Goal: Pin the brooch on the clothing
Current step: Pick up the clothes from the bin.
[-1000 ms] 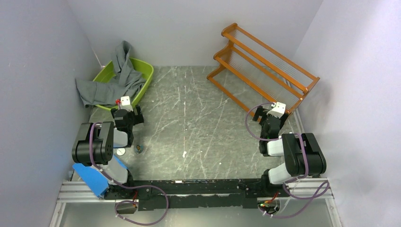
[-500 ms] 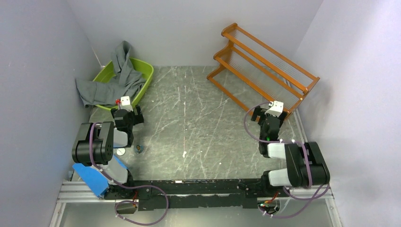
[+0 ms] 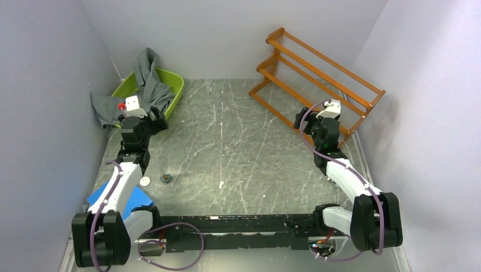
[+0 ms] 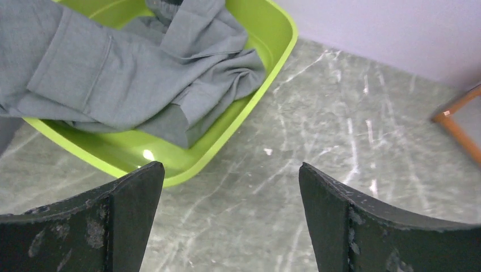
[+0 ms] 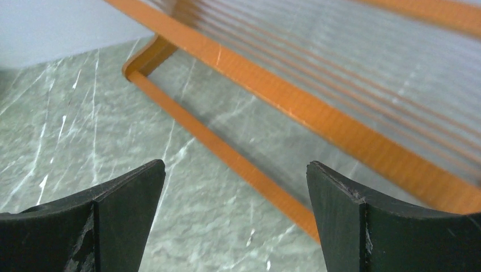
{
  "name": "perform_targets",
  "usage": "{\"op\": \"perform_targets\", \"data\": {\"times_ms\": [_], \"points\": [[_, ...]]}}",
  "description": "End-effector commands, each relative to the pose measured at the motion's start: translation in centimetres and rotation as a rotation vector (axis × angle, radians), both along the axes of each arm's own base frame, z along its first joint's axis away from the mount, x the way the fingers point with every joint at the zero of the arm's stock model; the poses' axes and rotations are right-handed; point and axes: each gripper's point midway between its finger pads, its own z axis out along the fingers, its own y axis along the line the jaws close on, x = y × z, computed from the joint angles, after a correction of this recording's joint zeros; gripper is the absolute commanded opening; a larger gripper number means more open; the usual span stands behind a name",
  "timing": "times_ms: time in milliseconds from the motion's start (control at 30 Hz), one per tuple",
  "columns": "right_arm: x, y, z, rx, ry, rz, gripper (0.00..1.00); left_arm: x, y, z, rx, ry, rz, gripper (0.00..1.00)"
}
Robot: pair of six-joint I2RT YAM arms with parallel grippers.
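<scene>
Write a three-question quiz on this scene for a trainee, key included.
1. True or false: the clothing lies folded in a neat stack.
2. The right gripper faces: A the wooden rack; B a drawer; C a bottle.
3. Fill in: the left gripper is ____, holding nothing.
Key: 1 false, it is heaped in the green tub; 2 A; 3 open.

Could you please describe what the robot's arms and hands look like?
The left arm and right arm mix white links with chunky black joints, and a purple cable runs along each. A small white block tops each wrist. The left hand and right hand have broad black fingers, scuffed grey.
</scene>
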Motion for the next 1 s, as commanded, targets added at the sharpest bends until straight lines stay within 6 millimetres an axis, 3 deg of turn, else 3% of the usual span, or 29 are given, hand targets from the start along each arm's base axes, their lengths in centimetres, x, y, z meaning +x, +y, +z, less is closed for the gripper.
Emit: {"op": "perform_targets", "data": {"times_ms": [0,100,167,233,300,467,567,767,867,967], "points": [[-1.0,0.5,-0.1,0.13,0.06,-0.024,1.0,-3.4,-0.5,-2.0,-0.259,0.174,0.127,0.94],[-1.3,-0.4,-0.3,0.184,0.094,-0.102,1.0,-5.8,1.1,-2.3,-0.356,0.245,0.315,0.94],[-1.4,0.3,0.3,0.172,0.101,-0.05,1.0,-7.5,1.5,-2.7,-0.372,0.311,0.381,0.94],[-1.5,1.7,0.9,0.146,0.093,0.045,1.0,-8.2,1.3,-3.0,-0.351,0.351,0.367,0.94],[-2.0,1.4,0.4,0.174,0.139,0.015,1.0,-8.1,0.8,-3.1,-0.34,0.379,0.326,0.94],[-3.0,-2.3,-3.2,0.324,0.308,-0.299,1.0,-6.5,-0.6,-3.2,-0.372,0.45,0.258,0.95],[-2.6,-1.0,-4.7,0.362,0.403,-0.194,1.0,-5.2,-0.9,-3.5,-0.397,0.474,0.255,0.95],[-2.5,2.4,-5.7,0.428,0.435,0.024,1.0,-0.8,-3.9,-3.0,-0.444,0.48,0.048,0.95],[-2.9,3.4,-6.1,0.443,0.442,0.088,1.0,0.6,-3.5,-2.6,-0.434,0.487,0.055,0.95],[-3.1,2.9,-7.2,0.447,0.489,0.04,1.0,2.2,-2.6,-1.9,-0.428,0.456,0.072,0.95]]}}
